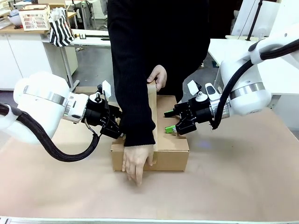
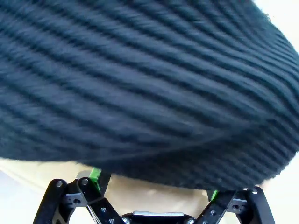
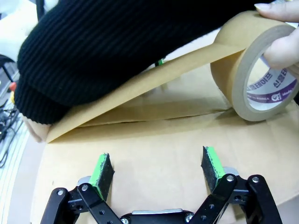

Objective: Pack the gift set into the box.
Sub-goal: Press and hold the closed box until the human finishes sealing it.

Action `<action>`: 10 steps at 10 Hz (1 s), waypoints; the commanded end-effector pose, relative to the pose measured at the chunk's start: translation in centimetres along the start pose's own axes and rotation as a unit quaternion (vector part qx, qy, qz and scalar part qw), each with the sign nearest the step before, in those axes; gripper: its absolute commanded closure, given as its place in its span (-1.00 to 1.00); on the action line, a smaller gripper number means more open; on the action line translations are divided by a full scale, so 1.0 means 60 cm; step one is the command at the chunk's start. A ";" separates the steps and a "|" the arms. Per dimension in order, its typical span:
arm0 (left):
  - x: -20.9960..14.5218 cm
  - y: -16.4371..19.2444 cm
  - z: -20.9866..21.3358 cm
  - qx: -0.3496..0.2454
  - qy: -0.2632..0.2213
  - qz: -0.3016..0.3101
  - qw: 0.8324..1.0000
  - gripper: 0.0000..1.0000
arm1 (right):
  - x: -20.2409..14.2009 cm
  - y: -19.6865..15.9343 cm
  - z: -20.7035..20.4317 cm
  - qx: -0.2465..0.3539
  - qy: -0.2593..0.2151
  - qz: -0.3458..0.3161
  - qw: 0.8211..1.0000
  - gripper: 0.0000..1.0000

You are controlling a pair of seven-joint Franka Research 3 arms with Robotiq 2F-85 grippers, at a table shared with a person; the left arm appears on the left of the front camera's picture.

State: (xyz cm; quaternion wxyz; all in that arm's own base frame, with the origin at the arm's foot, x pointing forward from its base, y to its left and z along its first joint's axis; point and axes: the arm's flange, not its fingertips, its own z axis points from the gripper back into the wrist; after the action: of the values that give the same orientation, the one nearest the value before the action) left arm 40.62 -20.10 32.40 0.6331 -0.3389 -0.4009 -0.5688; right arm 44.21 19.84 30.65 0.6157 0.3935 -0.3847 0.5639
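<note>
I see dark ribbed sleeve [image 2: 149, 84] across upper and middle frame | left gripper [image 2: 154, 186] at bottom edge, fingers spread, green pads [image 2: 95, 175] partly showing | tan cardboard [image 2: 154, 198] between them

The place looked like a robotics lab or workshop. Two white robot arms [image 1: 42, 100] were mounted at a shared tabletop [image 1: 243, 172] covered in a plain beige sheet. Behind stood white cabinets [image 1: 18, 58], a workbench carrying a white plastic basket [image 1: 35, 19] and a striped bag [image 1: 60, 28], another white table [image 1: 224, 49], and a grey floor [image 1: 93, 65].
</note>
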 end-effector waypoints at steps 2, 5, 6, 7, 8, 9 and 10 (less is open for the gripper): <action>-0.004 -0.003 0.000 -0.005 -0.002 0.003 1.000 -1.00 | -0.003 0.004 -0.005 -0.007 -0.007 0.009 1.000 -1.00; -0.004 -0.003 0.000 -0.005 -0.002 0.003 1.000 -1.00 | -0.003 0.004 -0.005 -0.007 -0.007 0.009 1.000 -1.00; -0.004 -0.003 0.000 -0.005 -0.002 0.003 1.000 -1.00 | -0.003 0.004 -0.005 -0.007 -0.007 0.009 1.000 -1.00; -0.004 -0.003 0.000 -0.005 -0.002 0.003 1.000 -1.00 | -0.003 0.004 -0.005 -0.007 -0.007 0.009 1.000 -1.00; -0.004 -0.003 0.000 -0.005 -0.002 0.003 1.000 -1.00 | -0.003 0.004 -0.005 -0.007 -0.007 0.009 1.000 -1.00; -0.004 -0.003 0.000 -0.005 -0.002 0.003 1.000 -1.00 | -0.003 0.004 -0.005 -0.007 -0.007 0.009 1.000 -1.00; -0.004 -0.003 0.000 -0.005 -0.002 0.003 1.000 -1.00 | -0.003 0.004 -0.005 -0.007 -0.007 0.009 1.000 -1.00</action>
State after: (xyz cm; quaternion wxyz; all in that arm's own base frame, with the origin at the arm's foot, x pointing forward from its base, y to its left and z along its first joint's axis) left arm 40.61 -20.10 32.40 0.6331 -0.3390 -0.4009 -0.5688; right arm 44.21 19.85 30.65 0.6155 0.3937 -0.3847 0.5640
